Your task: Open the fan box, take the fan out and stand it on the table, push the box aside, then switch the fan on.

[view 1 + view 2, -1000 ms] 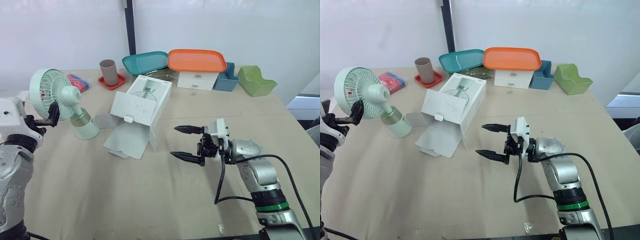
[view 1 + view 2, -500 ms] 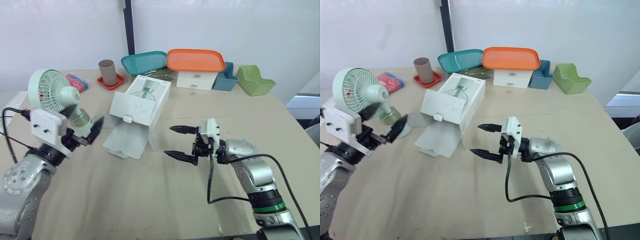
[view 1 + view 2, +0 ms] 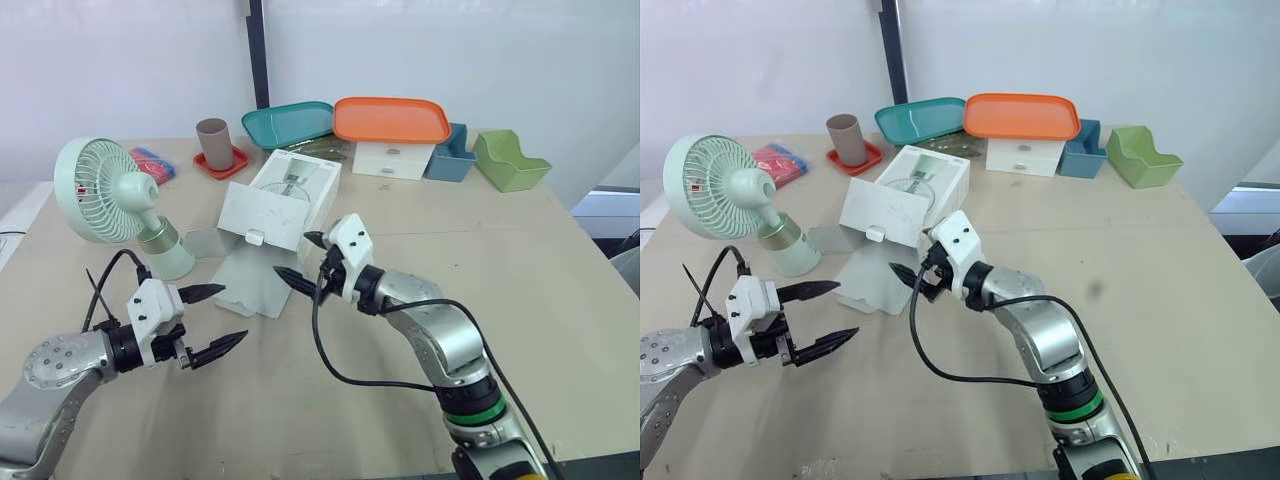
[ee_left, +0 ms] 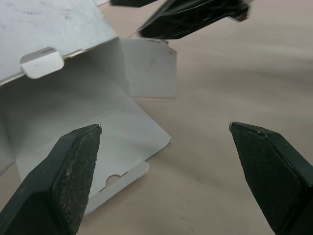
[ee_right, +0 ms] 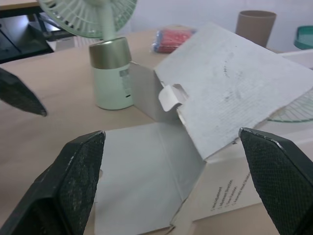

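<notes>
The pale green fan (image 3: 108, 193) stands upright on its own at the table's left, seen with its gold-banded base (image 5: 111, 73) in the right wrist view. The white fan box (image 3: 283, 205) lies open beside it, its flap (image 3: 250, 285) flat on the table. My right gripper (image 3: 293, 255) is open at the box's open front end, just above the flap. My left gripper (image 3: 232, 314) is open low over the table, in front of the flap and apart from the fan. In the left wrist view the flap (image 4: 73, 112) lies between the fingers (image 4: 73, 176).
Along the back stand a brown cup on a red coaster (image 3: 216, 143), a teal tray (image 3: 292, 123), an orange tray (image 3: 392, 119) on a white drawer unit (image 3: 395, 160), a blue bin (image 3: 452, 155) and a green bin (image 3: 512, 160). A red packet (image 3: 155, 162) lies behind the fan.
My left gripper has come away from the fan and dropped lower in front of the flap. My right gripper has moved left to the box's open end.
</notes>
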`<action>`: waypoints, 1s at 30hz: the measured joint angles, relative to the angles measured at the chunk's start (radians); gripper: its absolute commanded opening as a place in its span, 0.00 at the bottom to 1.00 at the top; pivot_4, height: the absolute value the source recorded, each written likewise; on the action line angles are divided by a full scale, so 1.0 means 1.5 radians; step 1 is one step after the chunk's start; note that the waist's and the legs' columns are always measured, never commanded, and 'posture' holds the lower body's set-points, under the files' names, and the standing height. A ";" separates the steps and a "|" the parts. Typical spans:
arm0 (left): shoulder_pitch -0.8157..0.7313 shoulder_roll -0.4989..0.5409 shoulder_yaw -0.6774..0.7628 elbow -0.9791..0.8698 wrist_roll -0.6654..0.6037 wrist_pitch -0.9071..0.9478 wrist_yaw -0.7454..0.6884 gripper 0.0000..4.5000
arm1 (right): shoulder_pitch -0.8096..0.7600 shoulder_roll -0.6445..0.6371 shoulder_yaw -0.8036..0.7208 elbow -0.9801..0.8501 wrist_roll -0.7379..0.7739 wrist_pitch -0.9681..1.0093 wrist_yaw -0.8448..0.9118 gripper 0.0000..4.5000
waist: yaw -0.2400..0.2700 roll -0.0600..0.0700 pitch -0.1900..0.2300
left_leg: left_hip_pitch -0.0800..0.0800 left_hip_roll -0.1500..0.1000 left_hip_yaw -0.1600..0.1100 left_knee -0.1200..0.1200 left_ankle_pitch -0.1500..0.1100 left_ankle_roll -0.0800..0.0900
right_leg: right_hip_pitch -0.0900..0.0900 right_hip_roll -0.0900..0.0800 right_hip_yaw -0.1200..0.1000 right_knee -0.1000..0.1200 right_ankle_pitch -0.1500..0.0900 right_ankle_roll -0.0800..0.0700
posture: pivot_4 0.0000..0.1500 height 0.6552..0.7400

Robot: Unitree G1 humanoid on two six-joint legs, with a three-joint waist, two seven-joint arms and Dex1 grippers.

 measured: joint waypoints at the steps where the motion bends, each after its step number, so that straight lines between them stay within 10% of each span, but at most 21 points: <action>1: -0.001 0.003 -0.008 0.020 0.020 -0.026 -0.017 0.99 | -0.009 0.019 0.000 0.013 -0.025 0.018 -0.047 1.00 | 0.000 0.000 0.000 | 0.000 0.000 0.000 0.000 0.000 0.000 | 0.000 0.000 0.000 0.000 0.000 0.000 | 1.00 1.00; 21: -0.014 -0.037 -0.035 0.030 0.054 -0.045 0.010 0.99 | -0.085 0.123 -0.004 0.151 -0.087 0.158 -0.203 1.00 | -0.014 0.000 0.000 | -0.001 0.001 0.000 0.000 0.000 0.000 | -0.002 0.001 0.000 0.001 0.000 -0.001 | 1.00 1.00; 30: -0.017 -0.057 -0.053 0.029 0.064 -0.045 0.028 1.00 | -0.085 0.125 -0.037 0.167 -0.095 0.155 -0.236 0.28 | -0.014 0.000 0.000 | -0.001 0.001 0.001 0.000 0.000 0.000 | -0.003 0.002 0.001 0.002 0.000 -0.001 | 1.00 1.00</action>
